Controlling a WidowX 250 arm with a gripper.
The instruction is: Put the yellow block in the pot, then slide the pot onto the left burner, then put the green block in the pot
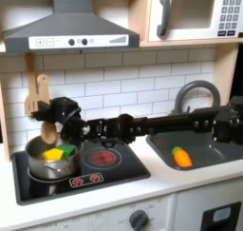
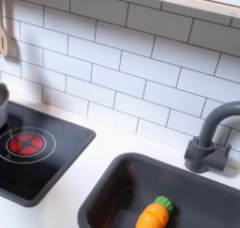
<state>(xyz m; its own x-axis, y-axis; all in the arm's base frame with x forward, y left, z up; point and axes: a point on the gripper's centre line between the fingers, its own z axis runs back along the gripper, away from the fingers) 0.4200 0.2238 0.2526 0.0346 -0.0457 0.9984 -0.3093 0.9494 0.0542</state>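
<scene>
Green block [image 1: 67, 152] is lying beside the yellow block [image 1: 53, 155] in the pot [image 1: 38, 165], the gripper [image 1: 47, 133] hovering above needing only to lift clear; I cannot tell its fingers' spread.

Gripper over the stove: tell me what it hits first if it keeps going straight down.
The black gripper points sideways above the shiny silver steel pot. It would likely meet the small yellow block first, beside the dark green block; depth is uncertain.

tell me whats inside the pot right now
In the first exterior view the pot holds the yellow block and the green block, side by side. The gripper hangs over the pot's back rim, hiding part of the inside.
</scene>
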